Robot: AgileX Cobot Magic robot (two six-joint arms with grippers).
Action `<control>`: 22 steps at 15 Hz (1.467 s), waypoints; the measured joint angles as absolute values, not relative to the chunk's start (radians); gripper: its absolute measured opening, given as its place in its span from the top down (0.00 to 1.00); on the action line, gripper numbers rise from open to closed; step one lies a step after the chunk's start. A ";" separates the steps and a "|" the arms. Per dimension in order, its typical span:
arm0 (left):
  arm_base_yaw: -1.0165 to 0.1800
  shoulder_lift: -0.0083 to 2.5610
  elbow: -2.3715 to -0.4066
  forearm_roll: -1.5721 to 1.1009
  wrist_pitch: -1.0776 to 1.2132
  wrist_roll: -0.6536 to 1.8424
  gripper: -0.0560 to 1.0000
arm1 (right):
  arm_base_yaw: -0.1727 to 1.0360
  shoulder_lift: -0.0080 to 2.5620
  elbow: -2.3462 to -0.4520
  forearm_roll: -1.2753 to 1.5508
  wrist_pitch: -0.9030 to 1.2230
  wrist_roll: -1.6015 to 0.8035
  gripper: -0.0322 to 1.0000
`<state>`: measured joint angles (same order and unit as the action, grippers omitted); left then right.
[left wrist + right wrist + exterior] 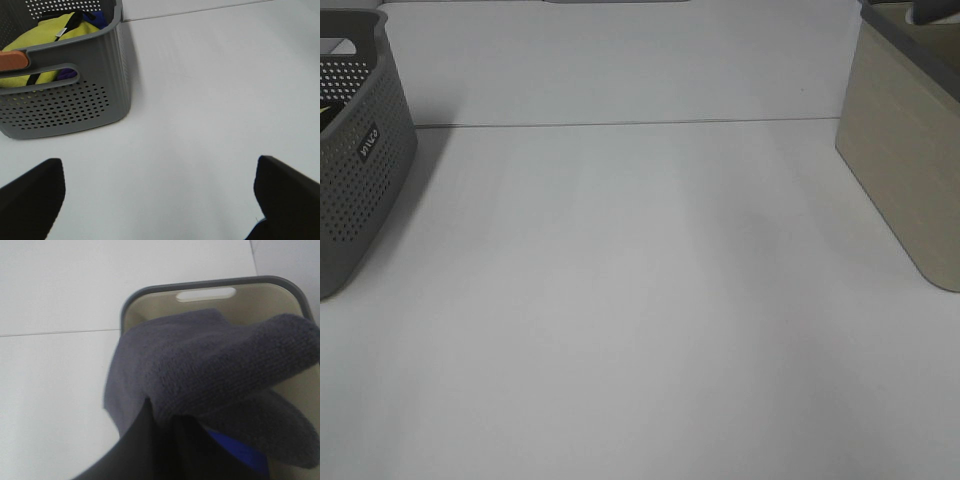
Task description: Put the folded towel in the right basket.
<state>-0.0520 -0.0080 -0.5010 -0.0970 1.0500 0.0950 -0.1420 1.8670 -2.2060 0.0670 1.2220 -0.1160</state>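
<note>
The towel (210, 370) hung bunched in my right gripper (167, 432), whose jaws were clamped on a fold of it, over the open beige basket (150, 295). My left gripper (160, 200) was spread wide, holding nothing, above the table (210, 100) near the grey basket (102, 55).

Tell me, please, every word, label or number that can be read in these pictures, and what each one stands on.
Small plaque on the grey basket: a short white word, running sideways, too blurred to read.
White tag on the yellow cloth inside it: too small to read.
Beige basket and towel: no text visible.
</note>
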 joint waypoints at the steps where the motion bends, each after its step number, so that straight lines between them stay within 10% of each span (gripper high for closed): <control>1: -0.052 -0.008 -0.501 -0.097 1.050 0.095 0.02 | -0.182 1.867 -2.172 0.082 1.222 -0.116 0.93; 8: -0.052 -0.008 -0.501 -0.097 1.050 0.095 0.02 | -0.223 1.941 -1.923 0.125 1.199 -0.139 0.89; 14: -0.052 -0.008 -0.501 -0.097 1.050 0.095 0.02 | -0.223 1.950 -1.917 0.136 1.202 -0.116 0.31; 22: -0.052 -0.008 -0.501 -0.096 1.050 0.095 0.02 | -0.223 1.661 -1.873 0.254 1.215 -0.089 0.28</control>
<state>-0.0520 -0.0080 -0.5010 -0.0960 1.0500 0.0950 -0.2230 1.6610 -1.8730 0.2540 1.2150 -0.0890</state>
